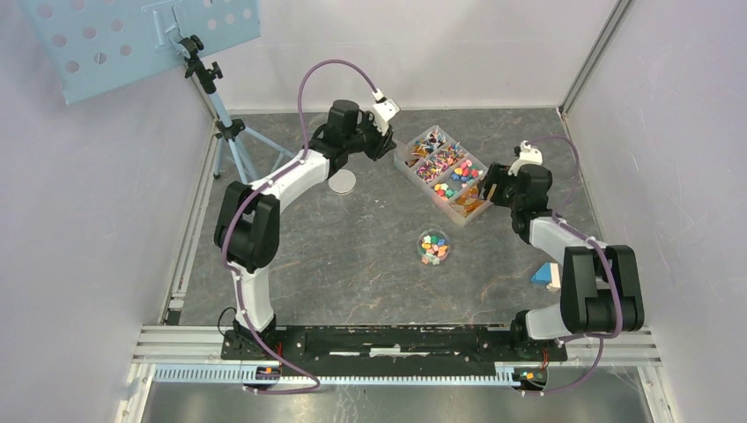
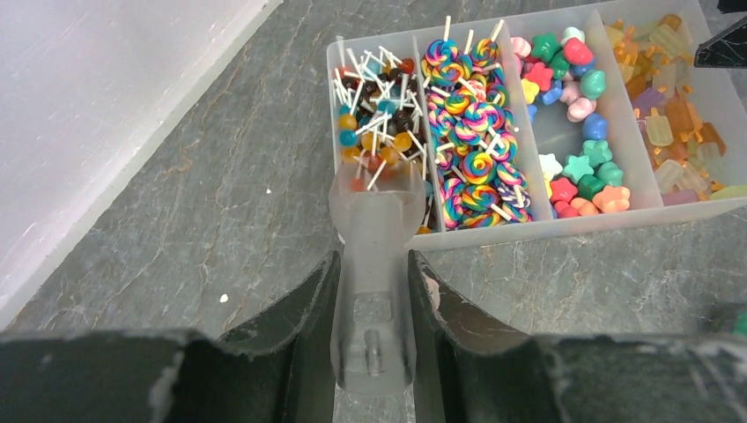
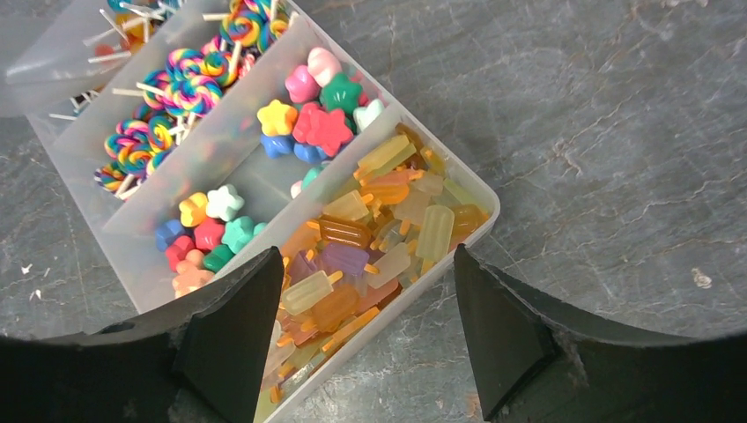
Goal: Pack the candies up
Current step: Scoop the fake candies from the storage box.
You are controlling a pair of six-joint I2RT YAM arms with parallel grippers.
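The candies (image 1: 445,169) fill a clear four-compartment tray (image 2: 564,227): ball lollipops, rainbow swirl lollipops (image 2: 476,159), star and flower sweets, and translucent popsicle sweets (image 3: 352,233). More candies lie in a small round clear tub (image 1: 433,247) mid-table. My left gripper (image 2: 373,257) is shut on a translucent plastic scoop (image 2: 374,308), whose wide end reaches over the ball-lollipop compartment. My right gripper (image 3: 366,256) stands open astride the tray's popsicle corner. One finger is over the sweets and the other is outside the tray wall (image 3: 396,322); nothing is held.
A grey round lid disc (image 1: 342,181) lies left of the tray, near the left arm. A blue and white object (image 1: 543,275) sits by the right arm. A tripod (image 1: 225,132) stands at the back left. White walls enclose the dark stone-patterned table.
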